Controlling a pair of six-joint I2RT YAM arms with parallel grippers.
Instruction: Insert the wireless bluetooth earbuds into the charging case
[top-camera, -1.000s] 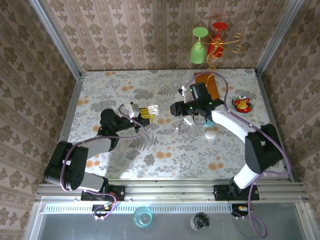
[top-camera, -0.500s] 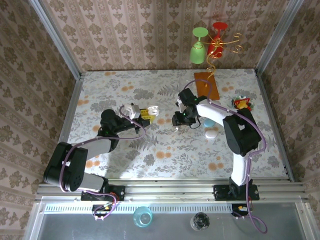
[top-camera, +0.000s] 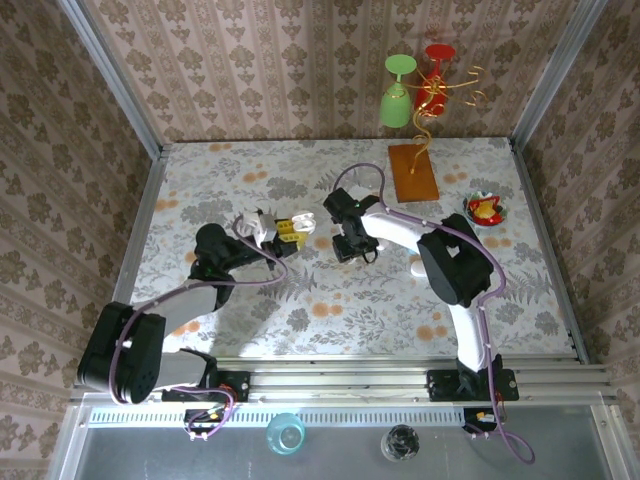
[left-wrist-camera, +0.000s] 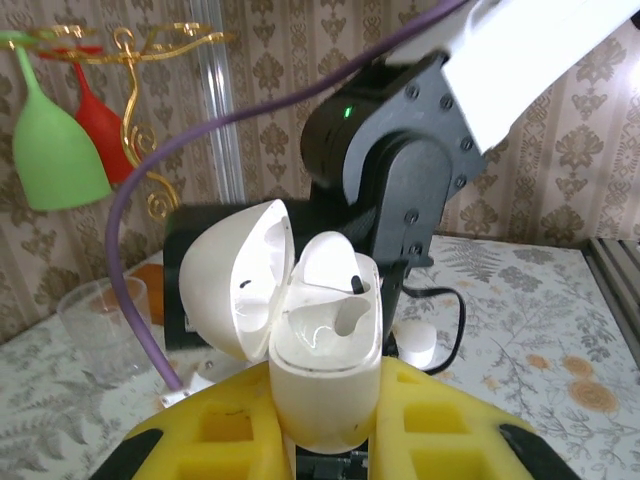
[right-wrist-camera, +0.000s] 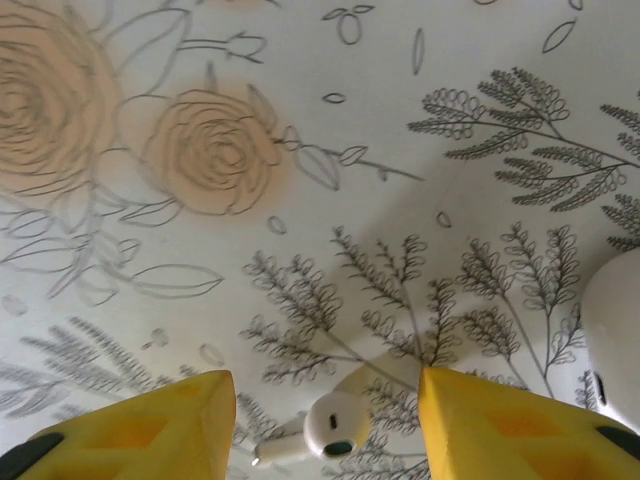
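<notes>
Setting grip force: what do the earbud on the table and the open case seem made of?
Earbud: likely hard white plastic, glossy, with bright highlights on its bulb. Charging case: probably the same plastic, smooth with a softer sheen along its lid.

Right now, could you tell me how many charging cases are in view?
2. One open white case is clamped in the left gripper; a second white case lies beside the right arm. That arm may hide others.

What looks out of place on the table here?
One white earbud lies loose on the tablecloth, between the fingers of the open right gripper, not in the open charging case that the left gripper holds.
</notes>
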